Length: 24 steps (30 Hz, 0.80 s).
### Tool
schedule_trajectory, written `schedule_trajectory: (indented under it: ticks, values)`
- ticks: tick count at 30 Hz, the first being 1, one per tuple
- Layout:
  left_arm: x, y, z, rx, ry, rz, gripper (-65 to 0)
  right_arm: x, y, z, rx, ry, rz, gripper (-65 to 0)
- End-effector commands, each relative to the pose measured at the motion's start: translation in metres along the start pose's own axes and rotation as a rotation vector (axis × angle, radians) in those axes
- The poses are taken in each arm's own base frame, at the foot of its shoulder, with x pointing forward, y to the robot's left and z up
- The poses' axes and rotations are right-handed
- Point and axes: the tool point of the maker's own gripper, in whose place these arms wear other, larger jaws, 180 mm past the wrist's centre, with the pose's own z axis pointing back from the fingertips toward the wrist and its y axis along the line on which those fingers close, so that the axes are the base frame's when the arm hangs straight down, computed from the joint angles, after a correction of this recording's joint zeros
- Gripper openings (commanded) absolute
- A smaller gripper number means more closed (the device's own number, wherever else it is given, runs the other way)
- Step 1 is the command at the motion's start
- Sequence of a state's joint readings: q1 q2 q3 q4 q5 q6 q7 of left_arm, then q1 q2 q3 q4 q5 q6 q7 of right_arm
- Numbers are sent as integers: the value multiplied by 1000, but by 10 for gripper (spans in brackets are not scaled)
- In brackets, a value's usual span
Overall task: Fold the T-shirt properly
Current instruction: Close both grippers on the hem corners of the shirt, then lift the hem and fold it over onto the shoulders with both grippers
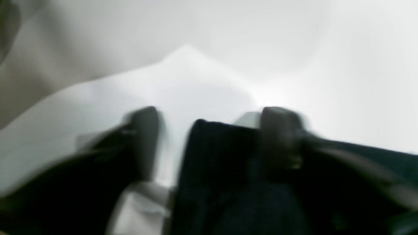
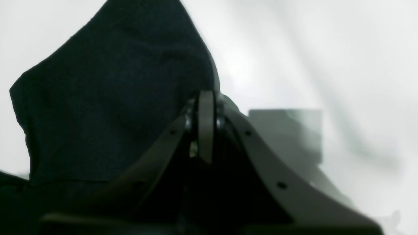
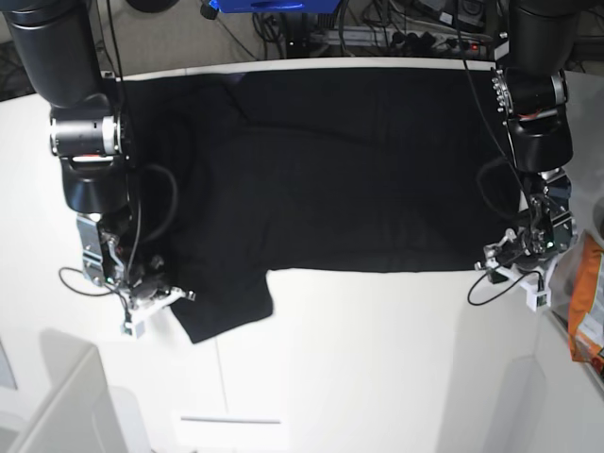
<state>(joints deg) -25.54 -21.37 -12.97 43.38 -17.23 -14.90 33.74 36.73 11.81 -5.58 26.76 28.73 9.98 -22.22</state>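
White tabletop [image 3: 377, 359] carries large black cloth T-shirt [image 3: 349, 179], spread flat. Right gripper [image 2: 205, 127] clamped on a cloth corner. Left gripper [image 1: 209, 140] straddles the hem edge, jaws apart. Soft, light, floppy; best pinched at corners.

White table [image 3: 377, 359], orange packet [image 3: 587, 307] at its edge, cables [image 3: 377, 28] behind

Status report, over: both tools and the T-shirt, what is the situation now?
Right tool shut on the T-shirt edge. Left tool partly open, black cloth between its fingers, grip not confirmed. T-shirt lies spread on the white table. Nothing in the way.
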Motion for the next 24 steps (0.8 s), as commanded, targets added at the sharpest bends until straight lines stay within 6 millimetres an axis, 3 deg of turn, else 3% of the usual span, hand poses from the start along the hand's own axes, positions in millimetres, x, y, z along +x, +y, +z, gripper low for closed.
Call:
schedule_trajectory:
  ticks: [1, 5, 11, 14, 16, 19, 24]
  values:
    - [-7, -4, 0, -16, 45, 1, -385, -3, -4, 1, -16, 37, 10, -650]
    - [-5, -6, 0, -21, 39, 4, -650, -3, -6, 2, -18, 35, 9, -650]
    - [-3, -1, 2, -14, 34, 14, -650, 12, -6, 13, -11, -40, 51, -650]
    - [-4, 0, 4, -11, 25, 4, -650, 23, 5, 25, 15, -108, 95, -650]
    - [1, -4, 11, -16, -12, -28, -650, 22, 10, 30, 23, -118, 110, -650]
    - [11, -12, 27, -23, -72, -88, -650, 28, -2, 44, -8, -156, 45, -650]
    - [11, -13, 47, -17, -95, -125, -650, 36, -5, 67, -3, -204, 26, -650]
